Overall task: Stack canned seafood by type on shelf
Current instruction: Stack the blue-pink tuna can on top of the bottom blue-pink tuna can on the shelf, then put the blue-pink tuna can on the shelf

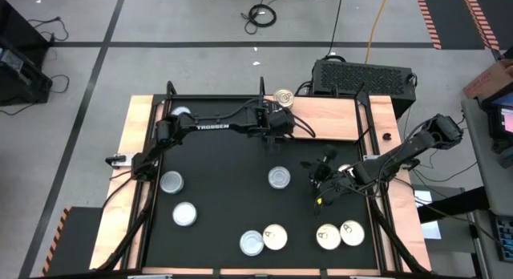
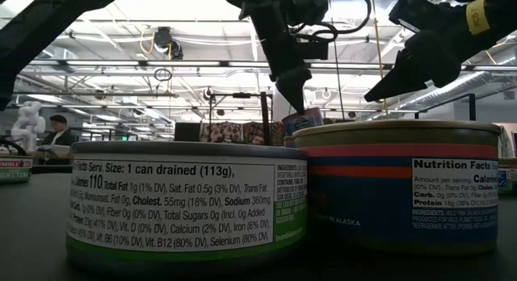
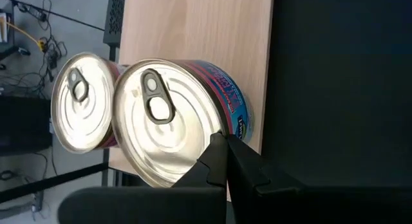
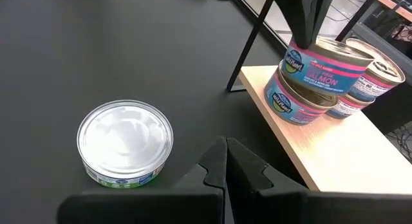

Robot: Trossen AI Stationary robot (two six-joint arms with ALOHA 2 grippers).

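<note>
On the wooden shelf (image 4: 335,153) at the table's far edge stand pink-and-blue salmon tins with pull-tab lids, stacked. My left gripper (image 3: 220,141) reaches down from above onto the top tin (image 4: 331,63) of the nearer stack and is shut at its rim. A lower tin (image 4: 299,98) lies under it, and more tins (image 4: 380,73) stand behind. My right gripper (image 4: 224,150) hovers shut over the black mat, just short of a silver-lidded tin (image 4: 125,143), and touches nothing. That tin stands flat on its base. My left gripper has the top tin by the rim of its lid (image 4: 297,50), on the side opposite the pull tab (image 3: 154,98). The fingertips (image 3: 215,153) meet there, one over the lid and one by the outer wall. They slant down from above. The tin sits slightly tilted over the tin beneath.
Loose tins stand on the mat: silver ones at the left (image 1: 171,181) (image 1: 185,214) and near edge (image 1: 252,243), gold-lidded ones along the near edge (image 1: 275,236) (image 1: 327,236) (image 1: 351,232). Two tins (image 2: 186,200) (image 2: 396,192) fill the low view. The mat's middle has free room.
</note>
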